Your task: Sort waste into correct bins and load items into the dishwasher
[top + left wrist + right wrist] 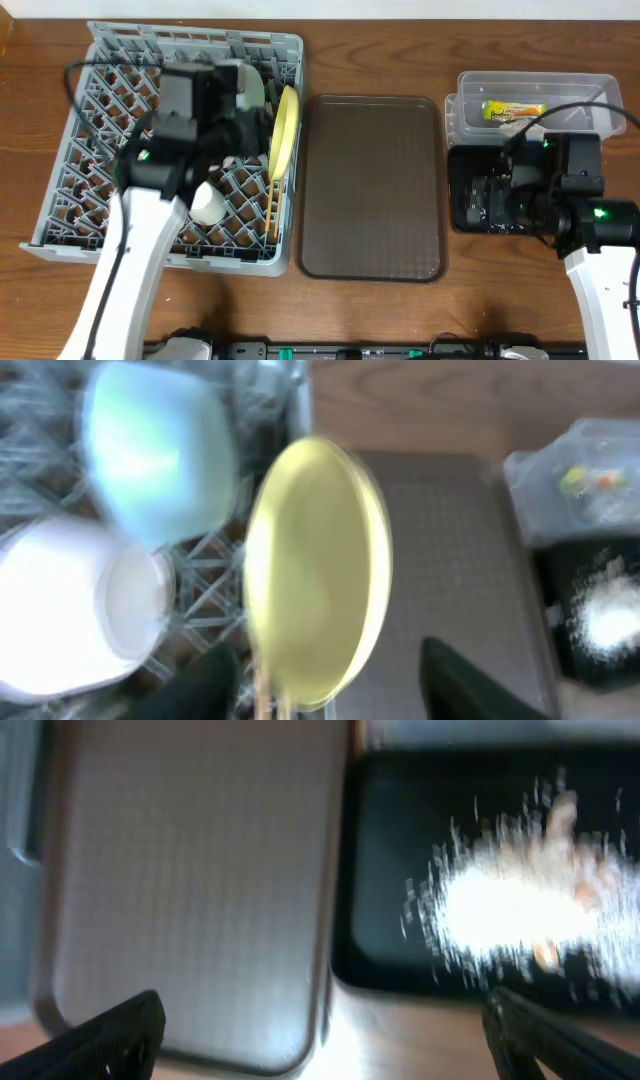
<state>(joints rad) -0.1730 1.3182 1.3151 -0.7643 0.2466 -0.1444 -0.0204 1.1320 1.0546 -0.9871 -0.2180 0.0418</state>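
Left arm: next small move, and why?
Probably lift the left gripper straight up out of the rack: its jaws look open and empty, and the yellow plate already stands on edge among the pegs beside the blue bowl.

The grey dish rack (58, 170) is sitting at the table's left. The yellow plate (286, 128) is standing on edge along its right side, with the chopsticks (272, 205) lying just below. The light blue bowl (155, 455) and a white bowl (60, 610) (or cup; blur is hiding which) are resting left of the plate. At the right, the clear tub (603, 92) is holding the green-and-orange wrapper (514, 109). Rice scraps (500, 910) are lying in the black tray (460, 205).
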